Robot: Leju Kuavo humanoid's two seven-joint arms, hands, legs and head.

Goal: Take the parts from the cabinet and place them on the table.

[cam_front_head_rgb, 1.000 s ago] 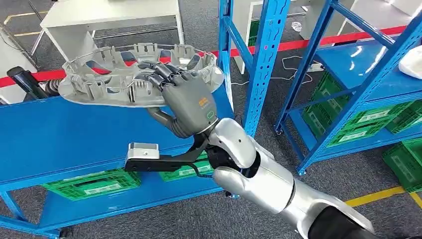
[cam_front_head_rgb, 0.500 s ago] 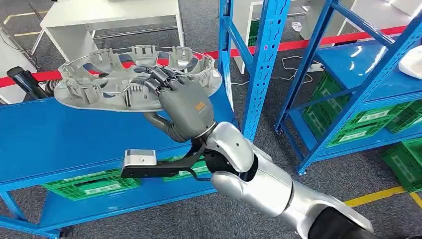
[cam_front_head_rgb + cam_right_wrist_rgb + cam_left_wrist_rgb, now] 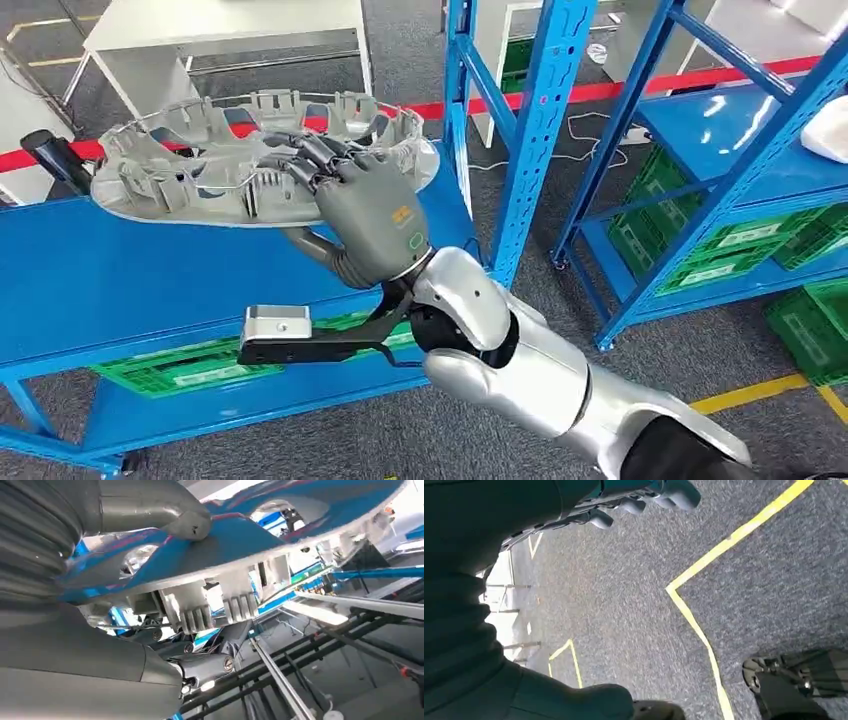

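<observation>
Hubcap [image 3: 200, 165] — apparently clear of shelf [image 3: 120, 280] — in right hand [image 3: 370, 225]

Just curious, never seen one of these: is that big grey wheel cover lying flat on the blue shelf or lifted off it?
Lifted, slightly tilted: the right hand grips the wheel cover by its rim above the blue shelf.

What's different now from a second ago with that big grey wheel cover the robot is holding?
The right hand has carried the grey wheel cover a little to the left and slightly farther out over the blue shelf. Its grip is unchanged, fingers over the rim and thumb beneath. The green crates below stayed put.
</observation>
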